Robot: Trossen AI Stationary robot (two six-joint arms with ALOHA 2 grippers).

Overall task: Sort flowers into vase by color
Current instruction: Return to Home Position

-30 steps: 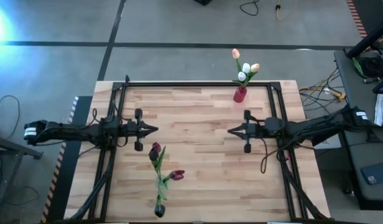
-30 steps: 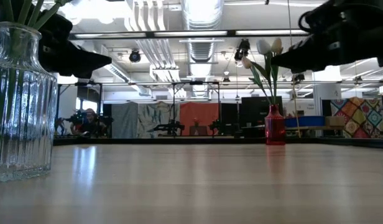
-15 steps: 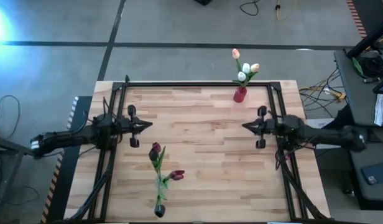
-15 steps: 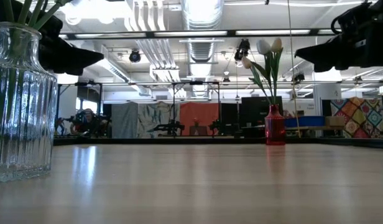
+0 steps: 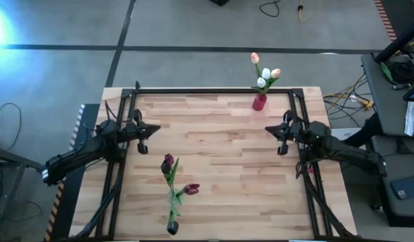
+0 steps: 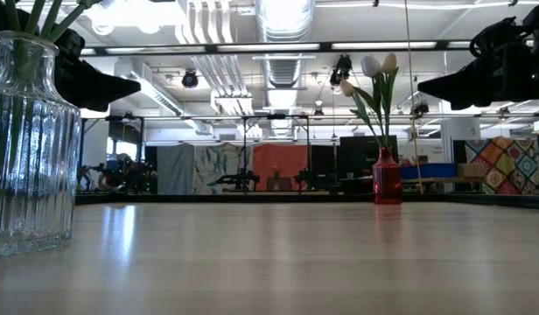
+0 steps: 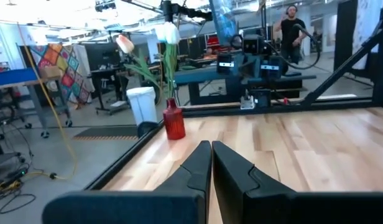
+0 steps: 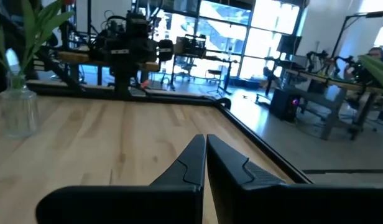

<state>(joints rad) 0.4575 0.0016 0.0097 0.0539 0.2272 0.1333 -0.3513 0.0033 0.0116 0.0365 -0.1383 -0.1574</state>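
Your left gripper (image 5: 156, 128): dark fingers pressed together, nothing held, above table's left side. Right gripper (image 5: 268, 130): fingers likewise together, empty, above right side. Note dark maroon tulips (image 5: 169, 165), thin green stems, standing in clear ribbed glass vase (image 6: 29, 149) at edge nearest low camera. Cream-peach tulips (image 5: 263, 72) in small red bottle-shaped vase (image 5: 259, 102) at far edge. Butcher-block wood table (image 5: 220, 154), matte.

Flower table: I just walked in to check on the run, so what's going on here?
Nothing is being handled right now. The left gripper and right gripper hover shut and empty over the table. The dark tulips stand in the clear vase at the near edge, the pale tulips in the red vase at the far edge.
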